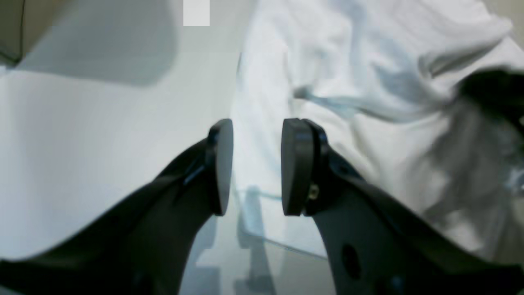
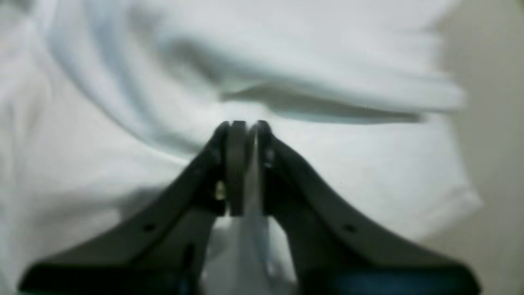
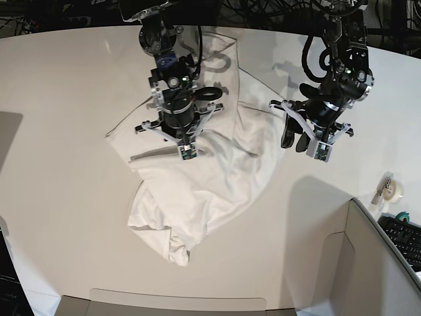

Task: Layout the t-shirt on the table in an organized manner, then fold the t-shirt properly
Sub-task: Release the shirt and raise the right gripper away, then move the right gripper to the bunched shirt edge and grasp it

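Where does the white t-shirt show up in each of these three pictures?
Left wrist: the t-shirt fills the right half, beyond the open left gripper.
Right wrist: it fills nearly the whole picture, behind the right gripper.
Base: it lies crumpled at the centre of the table, under the right gripper.
Shared landmark: the shirt's rumpled folds on the pale table.

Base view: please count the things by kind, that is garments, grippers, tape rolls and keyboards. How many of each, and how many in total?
Garments: 1, the t-shirt, crumpled on the table
Grippers: 2, the right gripper and the left gripper
Tape rolls: 1, the tape roll near the right edge
Keyboards: 1, the keyboard, only partly in view
Total: 5
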You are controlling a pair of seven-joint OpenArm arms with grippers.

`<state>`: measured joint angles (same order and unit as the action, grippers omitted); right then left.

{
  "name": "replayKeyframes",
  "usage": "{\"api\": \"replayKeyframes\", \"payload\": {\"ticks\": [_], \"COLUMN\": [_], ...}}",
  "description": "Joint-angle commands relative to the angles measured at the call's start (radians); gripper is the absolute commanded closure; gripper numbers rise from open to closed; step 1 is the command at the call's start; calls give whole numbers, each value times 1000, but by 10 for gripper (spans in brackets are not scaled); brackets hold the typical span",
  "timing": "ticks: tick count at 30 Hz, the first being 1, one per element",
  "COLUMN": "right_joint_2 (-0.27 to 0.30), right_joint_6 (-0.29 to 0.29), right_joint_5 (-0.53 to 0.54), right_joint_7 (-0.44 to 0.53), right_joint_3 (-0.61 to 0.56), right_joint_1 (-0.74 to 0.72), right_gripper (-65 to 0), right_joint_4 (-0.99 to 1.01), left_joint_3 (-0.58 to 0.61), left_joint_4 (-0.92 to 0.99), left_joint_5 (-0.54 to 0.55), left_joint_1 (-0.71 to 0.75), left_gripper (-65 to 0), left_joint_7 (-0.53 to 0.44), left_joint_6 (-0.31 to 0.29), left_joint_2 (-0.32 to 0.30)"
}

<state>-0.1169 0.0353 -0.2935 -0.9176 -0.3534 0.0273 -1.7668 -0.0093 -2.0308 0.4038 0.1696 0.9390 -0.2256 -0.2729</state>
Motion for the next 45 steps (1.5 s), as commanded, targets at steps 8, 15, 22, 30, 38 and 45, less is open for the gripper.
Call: {"api": "replayKeyframes", "payload": {"ticks": [8,15,22,30,38,45], "right_joint_2": [-31,-40,-19,-40,-40,-40], "right_joint_6": [4,4,5,5,-1,-2], "right_joint_5": [124,698,873,873,873,880], "right_joint_7": [32,32,35,36,38,1], "right_joint_3": [178,749,916,913,913,876], "right_joint_1": [16,47,27,-34,-96,-119], "right_gripper": [-219,-222,-220,-219,-218,0], "right_joint_4": [-244,-203,-49,106,245,281], "left_joint_3": [-7,-1,1,1,1,1], "left_joint_4": [-15,-15,-15,-15,-15,-15], "left_joint_5": [1,1,1,1,1,1], "left_joint_1": [-5,31,44,48,75,75], "left_gripper": [-201,-201,-201,-201,-201,-200], "left_joint_7": [-18,-25,-25,-21,-25,-25], "left_joint_6": [4,4,4,4,4,4], "left_joint_2": [-10,-10,-10,-7,-9,-9]}}
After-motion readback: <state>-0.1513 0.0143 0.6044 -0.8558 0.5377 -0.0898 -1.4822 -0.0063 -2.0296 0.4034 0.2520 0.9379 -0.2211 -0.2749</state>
